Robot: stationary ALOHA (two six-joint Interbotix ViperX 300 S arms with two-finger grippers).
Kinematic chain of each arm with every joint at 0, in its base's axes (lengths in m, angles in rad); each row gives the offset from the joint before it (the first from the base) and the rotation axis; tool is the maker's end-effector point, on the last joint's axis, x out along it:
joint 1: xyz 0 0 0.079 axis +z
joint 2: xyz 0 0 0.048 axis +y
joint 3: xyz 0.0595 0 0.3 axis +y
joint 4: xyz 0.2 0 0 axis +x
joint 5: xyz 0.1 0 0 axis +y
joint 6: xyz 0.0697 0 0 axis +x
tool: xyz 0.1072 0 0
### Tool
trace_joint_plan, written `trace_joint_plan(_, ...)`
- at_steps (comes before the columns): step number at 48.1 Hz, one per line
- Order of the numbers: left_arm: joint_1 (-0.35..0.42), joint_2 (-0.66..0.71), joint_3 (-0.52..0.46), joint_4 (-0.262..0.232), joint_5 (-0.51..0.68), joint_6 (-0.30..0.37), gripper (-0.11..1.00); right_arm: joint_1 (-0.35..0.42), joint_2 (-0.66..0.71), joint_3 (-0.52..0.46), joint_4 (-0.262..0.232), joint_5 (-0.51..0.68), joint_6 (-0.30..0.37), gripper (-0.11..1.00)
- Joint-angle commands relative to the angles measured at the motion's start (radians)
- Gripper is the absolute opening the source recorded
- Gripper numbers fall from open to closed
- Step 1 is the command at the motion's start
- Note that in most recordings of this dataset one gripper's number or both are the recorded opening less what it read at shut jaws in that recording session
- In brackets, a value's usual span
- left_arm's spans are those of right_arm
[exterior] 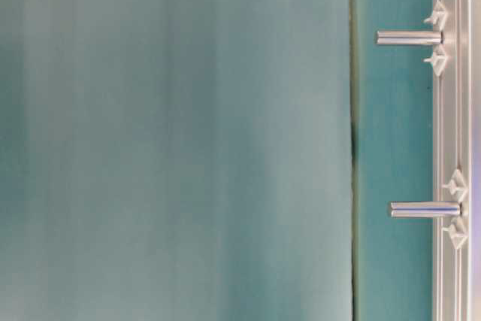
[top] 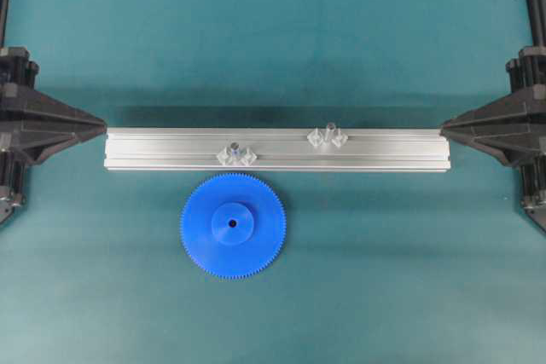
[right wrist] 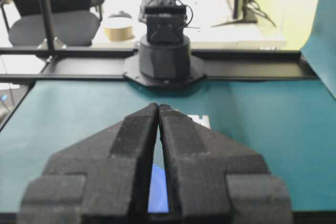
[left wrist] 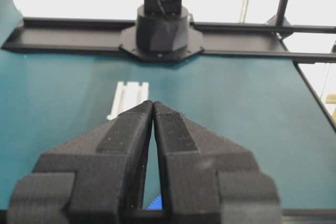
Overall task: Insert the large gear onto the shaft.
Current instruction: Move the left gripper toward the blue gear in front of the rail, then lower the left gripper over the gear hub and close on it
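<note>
Both claws first: left gripper and right gripper sit parked at opposite ends of the rail, jaws pressed together to a point, nothing between them.

Teal table, bare mat mostly.

Aluminium rail lies across the middle, between the two claws.

Large gear flat on the mat, just in front of the rail, hub up, centre hole visible. Untouched.

Two pins on clear winged bases stand on the rail. I judge the shaft to be the one nearest the gear; other pin further right. From overhead they look alike.

Risks, as I judge them: seating the gear on the wrong pin; small hole missing the pin tip if the gear tilts in a rim grip; closed jaws must spread first.
</note>
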Motion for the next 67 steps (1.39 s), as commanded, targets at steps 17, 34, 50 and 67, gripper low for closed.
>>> trace_joint_plan(17,-0.032,0.204,-0.19,0.011,0.193,-0.063,-0.01,0.011,-0.026,0.021,0.081,0.178,0.138,0.07)
trace_joint_plan(34,-0.058,0.437,-0.33,0.011,0.33,-0.166,-0.01,0.011,-0.031,0.018,0.081,0.588,0.143,0.07)
trace_joint_plan(50,-0.072,0.678,-0.486,0.015,0.474,-0.158,-0.01,0.011,-0.035,0.031,0.078,0.65,0.143,0.08)
trace_joint_plan(67,-0.087,0.764,-0.565,0.015,0.561,-0.089,0.0,-0.015,-0.034,0.018,0.034,0.67,0.143,0.08)
